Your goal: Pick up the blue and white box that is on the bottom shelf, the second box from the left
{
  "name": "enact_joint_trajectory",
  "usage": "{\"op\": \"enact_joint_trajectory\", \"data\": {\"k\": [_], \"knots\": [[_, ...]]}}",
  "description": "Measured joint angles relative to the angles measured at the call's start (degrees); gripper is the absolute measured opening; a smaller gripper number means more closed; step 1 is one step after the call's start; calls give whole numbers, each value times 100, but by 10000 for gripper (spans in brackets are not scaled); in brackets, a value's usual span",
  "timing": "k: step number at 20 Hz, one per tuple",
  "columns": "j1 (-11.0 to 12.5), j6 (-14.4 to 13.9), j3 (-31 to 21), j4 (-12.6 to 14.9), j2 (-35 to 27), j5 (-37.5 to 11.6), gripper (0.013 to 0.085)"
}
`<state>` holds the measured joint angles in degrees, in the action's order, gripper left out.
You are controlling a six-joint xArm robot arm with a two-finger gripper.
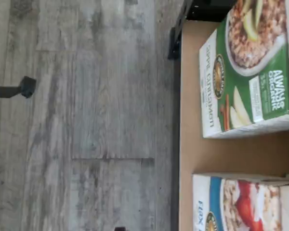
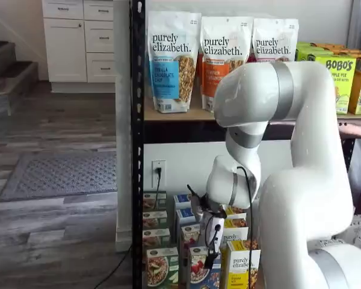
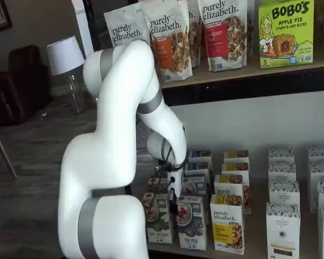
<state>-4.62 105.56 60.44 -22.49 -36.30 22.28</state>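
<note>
Below the wrist camera, the tan board of the bottom shelf (image 1: 212, 159) ends in a straight front lip, with grey plank floor (image 1: 86, 120) lying bare beyond it. The green box (image 1: 248, 72) and the blue and white box (image 1: 241, 202) lie close behind that lip with a strip of bare board between them; both are cut off by the frame, the blue and white one showing only its front end. No fingers show here.

In a shelf view, the gripper (image 2: 212, 250) hangs in front of the bottom rows, just above the blue and white box (image 2: 200, 270), which stands at the front between the green box (image 2: 161, 266) and a yellow box (image 2: 239, 270). The black fingers blur into cable and packaging, so no gap can be made out by eye; they stand at their widest, and nothing appears held. The black rack post (image 2: 137, 144) bounds the left side closely.

In a shelf view from the other side, the arm (image 3: 124, 162) covers much of the gripper (image 3: 174, 200); the blue and white box (image 3: 191, 221) stands at the shelf's front edge, partly clear.
</note>
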Motion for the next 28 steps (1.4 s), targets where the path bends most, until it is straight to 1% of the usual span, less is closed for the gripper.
{"op": "enact_joint_trajectory", "data": {"k": [5,12,20,28], "knots": [[37,75,306,-60,-212,85,850],[113,73,820,-1,-594,194,850],[261,245,1346,-57,-1003,316,850],[355,253,1787,17,-1333,437,850]]}}
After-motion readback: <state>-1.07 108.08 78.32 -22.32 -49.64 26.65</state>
